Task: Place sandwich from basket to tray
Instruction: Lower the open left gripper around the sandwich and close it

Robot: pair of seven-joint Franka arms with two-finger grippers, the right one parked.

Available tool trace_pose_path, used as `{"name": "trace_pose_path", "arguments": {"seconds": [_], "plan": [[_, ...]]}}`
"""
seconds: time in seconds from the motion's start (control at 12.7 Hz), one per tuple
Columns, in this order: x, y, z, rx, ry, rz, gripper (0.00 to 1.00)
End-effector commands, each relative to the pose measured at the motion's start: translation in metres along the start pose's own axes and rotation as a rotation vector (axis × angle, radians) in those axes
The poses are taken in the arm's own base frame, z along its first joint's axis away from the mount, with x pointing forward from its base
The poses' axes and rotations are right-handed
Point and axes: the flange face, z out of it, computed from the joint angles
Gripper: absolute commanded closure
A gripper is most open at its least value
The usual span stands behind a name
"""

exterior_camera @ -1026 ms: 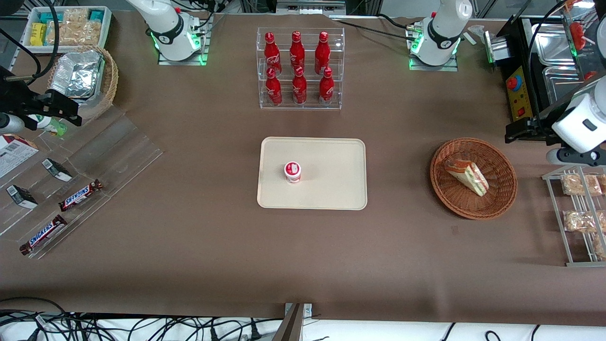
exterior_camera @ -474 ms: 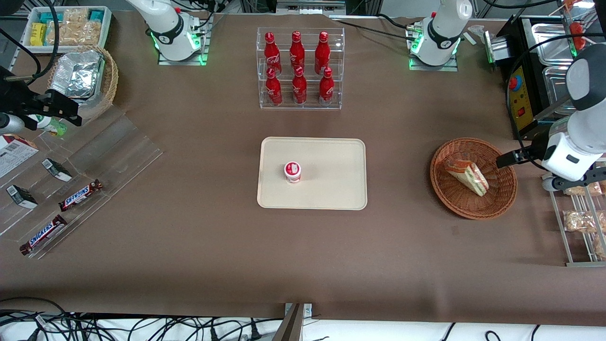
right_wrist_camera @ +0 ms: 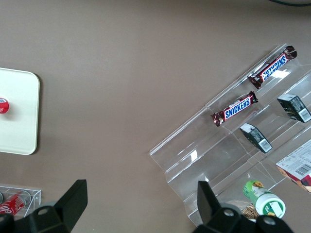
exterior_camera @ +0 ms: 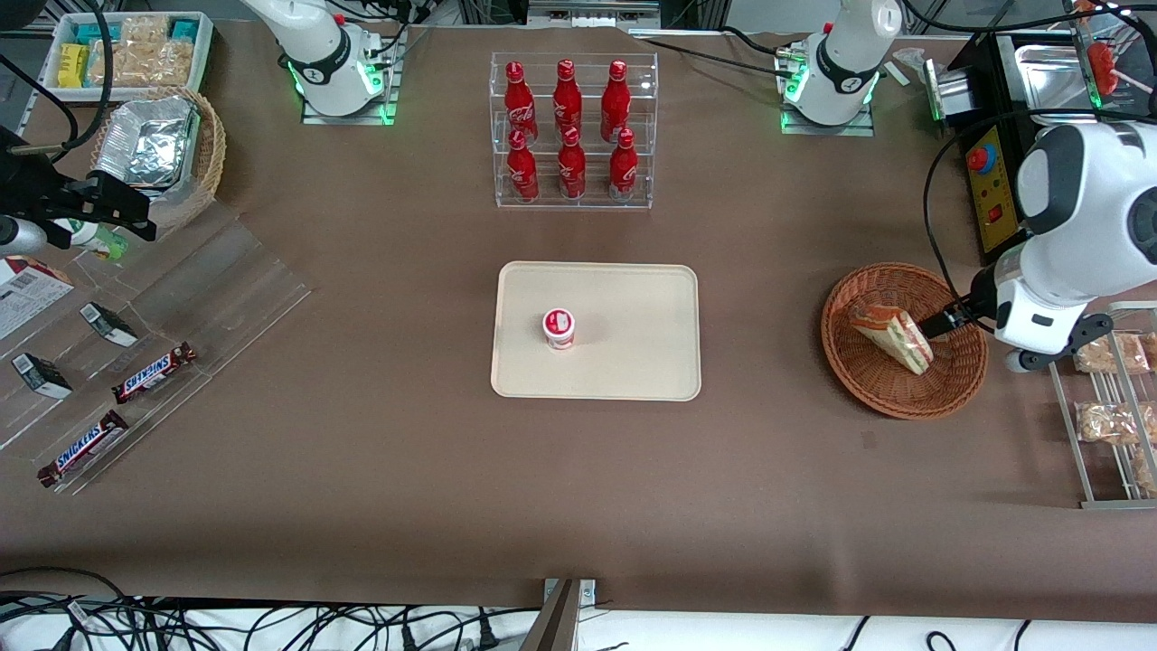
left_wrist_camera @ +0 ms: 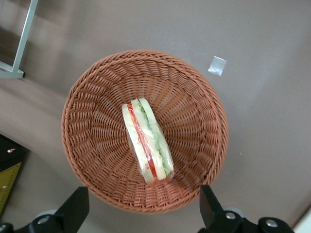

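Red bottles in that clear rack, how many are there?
6 red bottles, all upright in the clear rack, farther from the front camera than the tray: three on the upper row, three on the lower. None seem hidden. The end effector hovers over the basket.

Even, bright overhead light, soft shadows; glare on the foil and acrylic rack; gripper, fingers spread above the basket, shows soft focus; sandwich sharp.

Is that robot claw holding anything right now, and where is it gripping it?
Nothing. The gripper hangs open above the basket, with the sandwich lying untouched inside.
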Motion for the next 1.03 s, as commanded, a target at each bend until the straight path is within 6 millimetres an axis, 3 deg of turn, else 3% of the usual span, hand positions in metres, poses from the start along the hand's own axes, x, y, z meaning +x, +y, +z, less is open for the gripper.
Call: {"name": "trace_pose_path", "arguments": {"seconds": [0.0,0.32,0.95], "plan": [[-0.011,-0.002,0.014,0.002,0.035,-0.054,0.0],[-0.015,0.001,0.037,-0.019,0.055,-0.15,0.0],[-0.035,-0.006,0.107,-0.067,0.092,-0.197,0.0]]}}
